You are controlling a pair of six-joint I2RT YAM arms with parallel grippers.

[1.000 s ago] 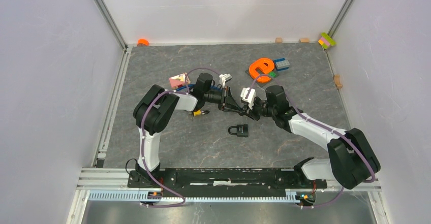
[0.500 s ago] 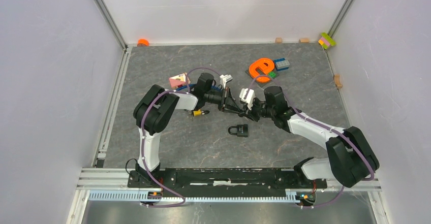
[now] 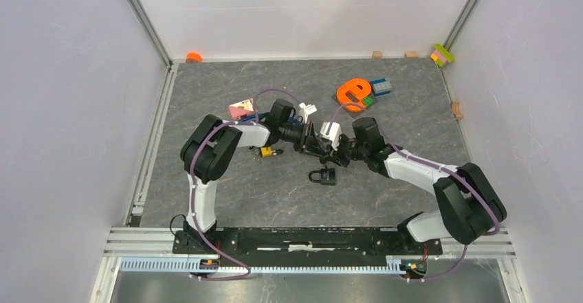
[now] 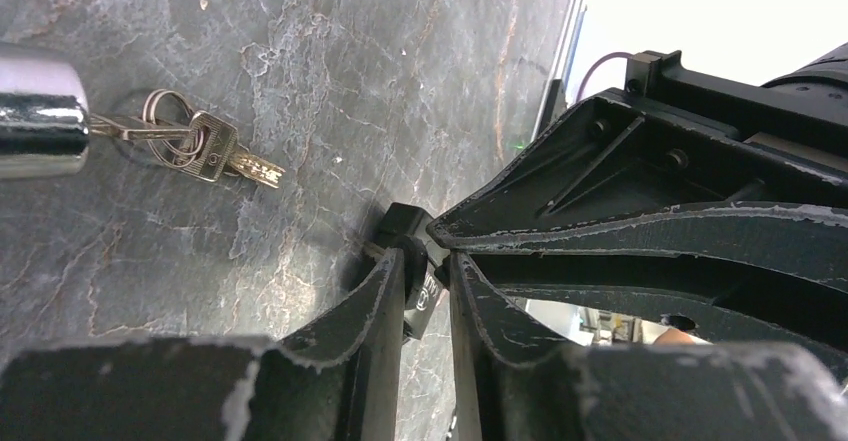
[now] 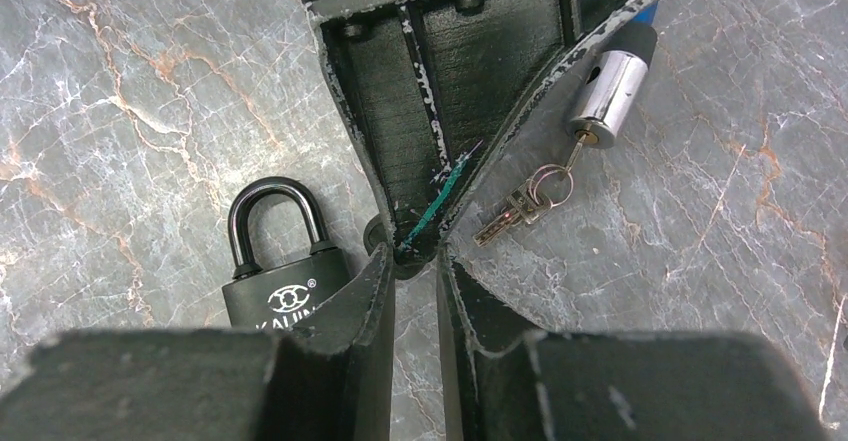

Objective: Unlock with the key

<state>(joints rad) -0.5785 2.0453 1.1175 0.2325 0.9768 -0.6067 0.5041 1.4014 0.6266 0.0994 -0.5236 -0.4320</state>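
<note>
Where the left hand and right hand meet over the desk, the padlock lies just beside them. Left wrist: the left hand is clenched on a black piece; keys lie apart. Right wrist: the right hand's jaws stand narrow, grip unclear.

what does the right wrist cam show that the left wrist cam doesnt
Only the right wrist view: the black padlock's whole shackle, both legs in its body.
Only the left wrist view: the left gripper pinching a small black piece, and a purple cable past the table's edge.
Both: the silver cylinder with its ring of keys on the stone surface, and the right gripper meeting the left one tip to tip.
</note>
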